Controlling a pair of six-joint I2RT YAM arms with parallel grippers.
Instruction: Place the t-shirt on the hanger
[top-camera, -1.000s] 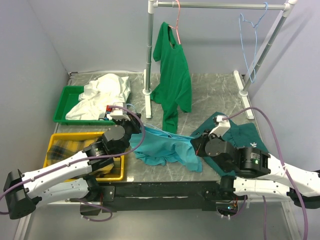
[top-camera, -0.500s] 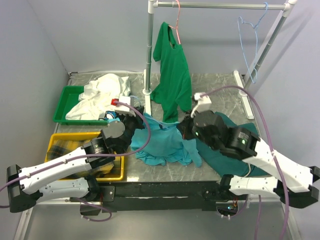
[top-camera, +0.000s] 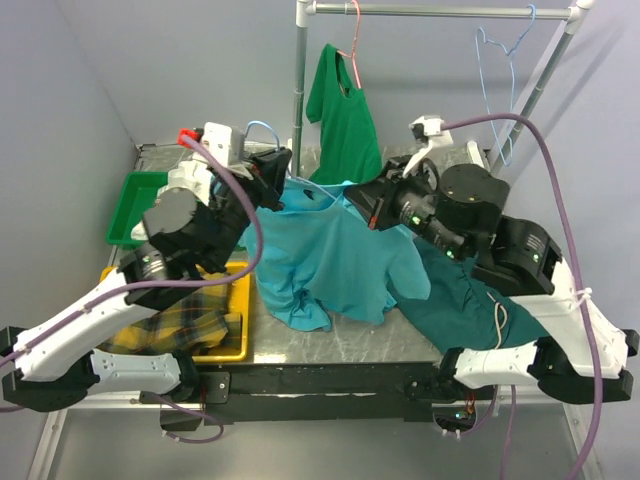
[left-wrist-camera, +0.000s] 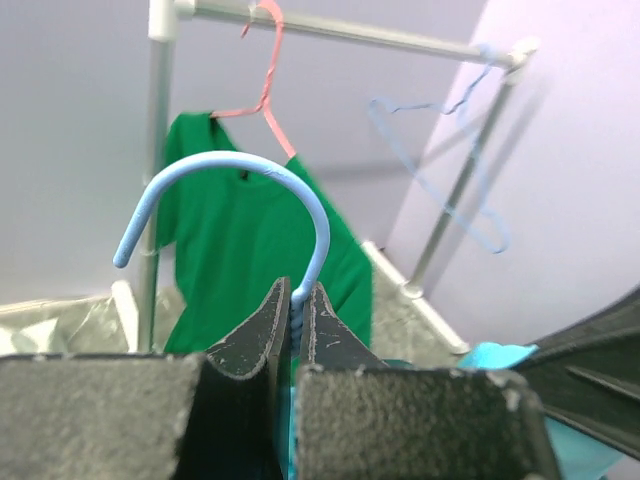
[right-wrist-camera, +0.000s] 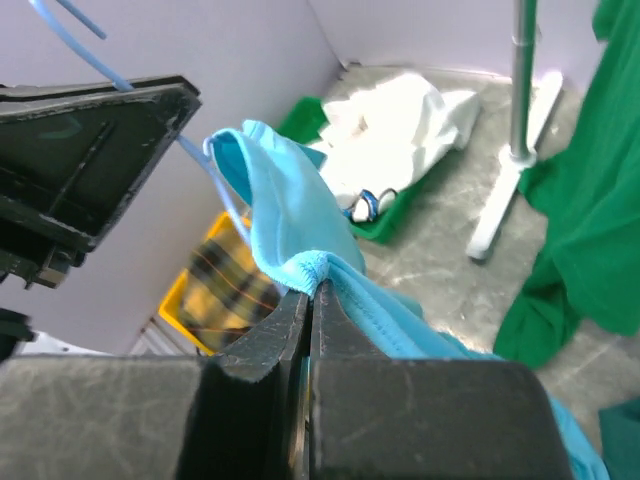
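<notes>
Nearest the arm bases, a yellow bin (top-camera: 238, 325) holds a plaid cloth (top-camera: 190, 315) at the table's left edge. Beside it, the t-shirt (top-camera: 335, 255) hangs stretched between the two arms, its lower folds resting on the table. To its right a dark garment (top-camera: 465, 300) lies flat.

The right gripper (right-wrist-camera: 309, 295) has its jaws pinched tight on a ribbed edge of the t-shirt, holding that side above the table. The left gripper (left-wrist-camera: 297, 300) has its jaws closed on the neck of the hanger (left-wrist-camera: 245, 160), with the hook standing upright above the fingers. The hanger's wire runs along the shirt's top edge. Whether it sits inside the collar cannot be told.

Farther back on the left, white cloth (right-wrist-camera: 400, 110) spills over a green tray (top-camera: 122, 205). At the far side stands a rack. A green shirt (top-camera: 345, 130) hangs from its rail (top-camera: 430, 11) on a pink hanger (top-camera: 354, 40). A spare blue hanger (left-wrist-camera: 432, 178) hangs well apart to the right.
</notes>
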